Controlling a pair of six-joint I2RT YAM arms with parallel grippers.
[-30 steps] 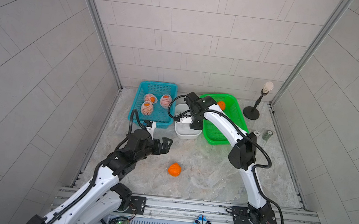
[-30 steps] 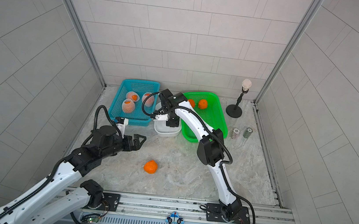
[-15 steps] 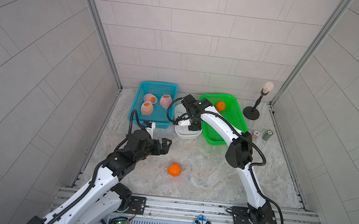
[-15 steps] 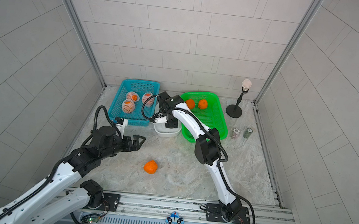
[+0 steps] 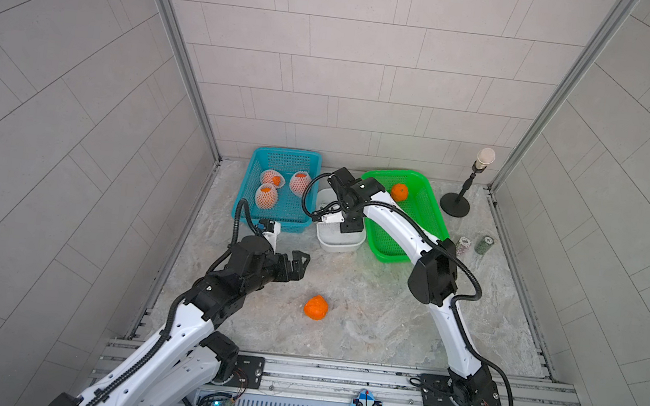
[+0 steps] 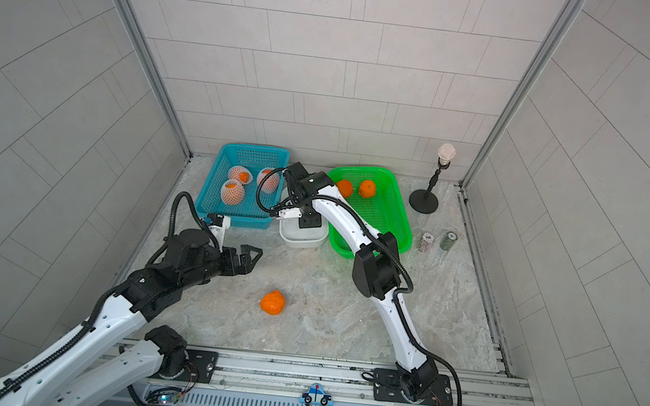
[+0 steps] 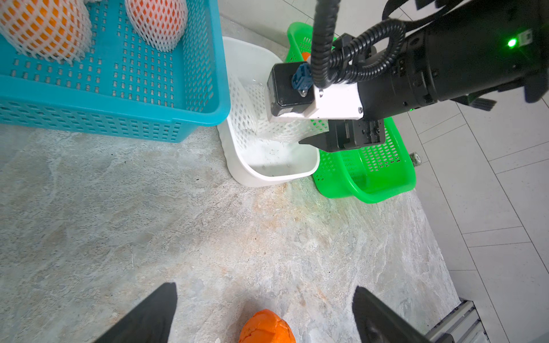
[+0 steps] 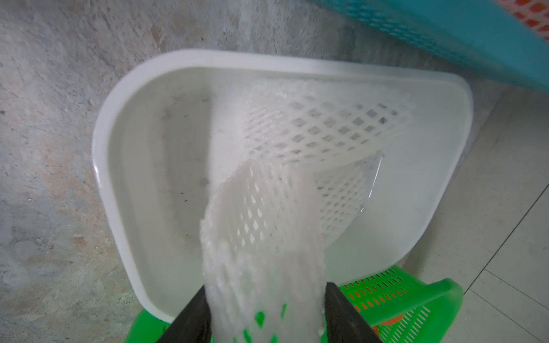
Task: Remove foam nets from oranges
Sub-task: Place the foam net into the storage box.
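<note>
Grey worktop [image 5: 366, 300], far side: right pincer [image 8: 265, 288] parted round a featherlight, squashy foam net [image 8: 267, 225] over the tub [image 8: 101, 166], grip unclear; left pincer [image 7: 264, 286] spread, empty; likely best pinched at loose mesh ends.

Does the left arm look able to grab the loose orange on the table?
Probably yes: the left pincer is open near the orange, with only bare table between them. The right arm is away over the white tub.
</note>
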